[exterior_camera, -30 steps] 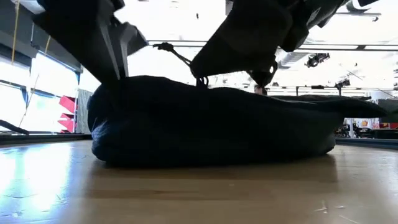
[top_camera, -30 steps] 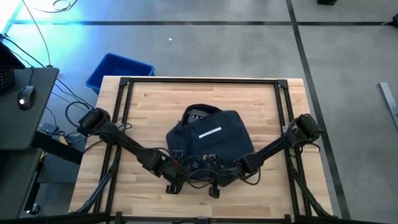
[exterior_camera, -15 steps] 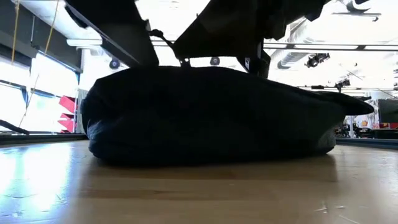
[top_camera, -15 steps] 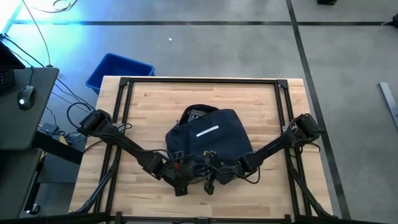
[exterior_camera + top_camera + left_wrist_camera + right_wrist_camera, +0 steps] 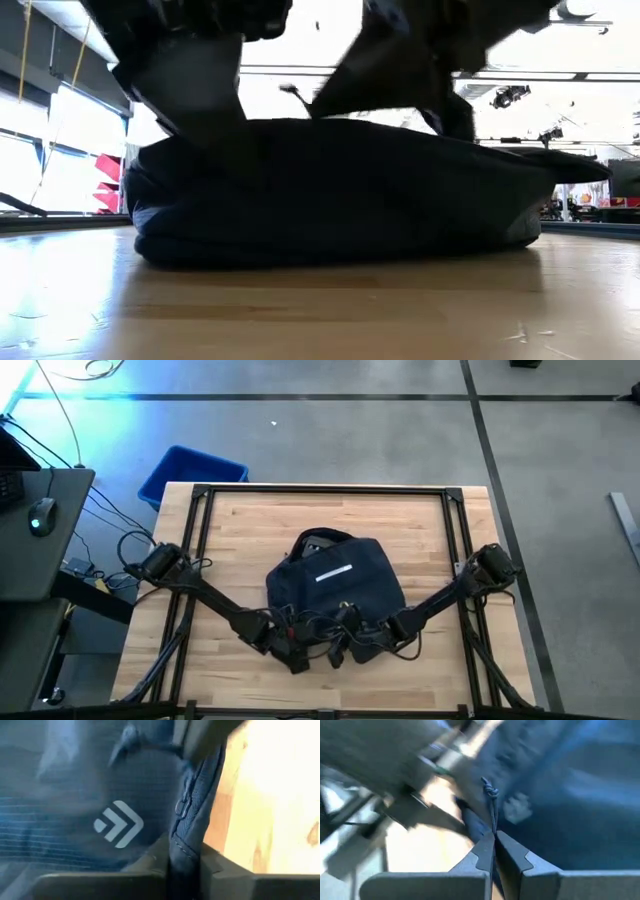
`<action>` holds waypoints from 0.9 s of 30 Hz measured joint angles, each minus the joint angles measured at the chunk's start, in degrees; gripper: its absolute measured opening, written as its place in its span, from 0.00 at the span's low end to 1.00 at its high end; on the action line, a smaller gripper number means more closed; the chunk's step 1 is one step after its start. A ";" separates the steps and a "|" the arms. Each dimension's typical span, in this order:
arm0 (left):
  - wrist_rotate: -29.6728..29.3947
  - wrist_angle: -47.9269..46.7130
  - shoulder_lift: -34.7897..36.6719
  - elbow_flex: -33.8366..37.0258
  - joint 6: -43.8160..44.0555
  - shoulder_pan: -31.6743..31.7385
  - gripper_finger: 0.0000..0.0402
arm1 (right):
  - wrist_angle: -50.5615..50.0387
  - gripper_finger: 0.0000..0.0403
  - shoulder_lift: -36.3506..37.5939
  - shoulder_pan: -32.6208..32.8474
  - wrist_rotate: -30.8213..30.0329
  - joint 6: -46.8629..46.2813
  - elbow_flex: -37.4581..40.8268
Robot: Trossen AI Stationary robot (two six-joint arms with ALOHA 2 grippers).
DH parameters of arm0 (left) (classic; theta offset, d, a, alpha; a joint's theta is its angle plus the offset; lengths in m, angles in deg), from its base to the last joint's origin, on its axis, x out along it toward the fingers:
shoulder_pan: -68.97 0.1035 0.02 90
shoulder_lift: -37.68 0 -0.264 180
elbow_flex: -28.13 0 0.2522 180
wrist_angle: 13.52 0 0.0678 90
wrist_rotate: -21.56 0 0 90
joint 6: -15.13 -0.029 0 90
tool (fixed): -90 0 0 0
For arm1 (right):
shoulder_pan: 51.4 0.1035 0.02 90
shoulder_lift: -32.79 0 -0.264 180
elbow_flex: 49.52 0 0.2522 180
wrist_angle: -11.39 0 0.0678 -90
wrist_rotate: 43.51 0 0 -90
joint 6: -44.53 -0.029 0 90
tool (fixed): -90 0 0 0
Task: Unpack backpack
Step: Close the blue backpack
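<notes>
The dark navy backpack [image 5: 336, 584] lies flat on the wooden table [image 5: 440, 550], its white stripe up; something grey shows at its far end [image 5: 318, 543]. Both grippers are at its near edge. My left gripper [image 5: 297, 656] is shut on the pack's zipper seam [image 5: 186, 820]. Just right of it, my right gripper [image 5: 341, 651] is shut on a thin knotted cord [image 5: 491, 805]. In the low view the two arms stand dark and blurred in front of the pack [image 5: 340, 200]. My left gripper pinches a raised fold of the backpack's zipper seam [image 5: 183, 851] between its two fingers, just below a metal slider ring. It slants down onto it from the near left. The rest of the pack lies on the table. My right gripper pinches the thin cord [image 5: 493, 829] between its two fingertips, below the cord's knot [image 5: 490, 787]. The cord runs straight from the fingertips to the backpack. The gripper comes in from the near right, slanting down.
A black frame [image 5: 320, 490] runs around the tabletop. A blue bin [image 5: 190, 472] stands on the floor beyond the table's far left corner. A desk with a mouse [image 5: 40, 515] is at the left. Bare wood lies left, right and beyond the pack.
My left gripper has sunk onto the pack's near left end and shifted a little toward the table's right edge, rolling as it went. My right gripper has shifted a little and risen slightly. The pack's near side bulged up, then settled lower again.
</notes>
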 joint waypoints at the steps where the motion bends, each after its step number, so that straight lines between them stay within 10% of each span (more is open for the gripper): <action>1: -1.01 -0.51 0.01 0.00 -0.15 -0.47 0.03 | -2.13 0.00 0.00 0.11 -0.11 -1.73 0.00; 13: -8.57 -10.97 0.06 -0.16 0.01 -5.17 0.00 | -13.29 0.00 -1.40 1.32 -1.51 -9.80 0.00; 27: -14.55 -10.57 0.08 -0.24 -15.99 -6.23 0.00 | 6.43 0.08 -1.42 -6.37 18.06 29.61 -1.13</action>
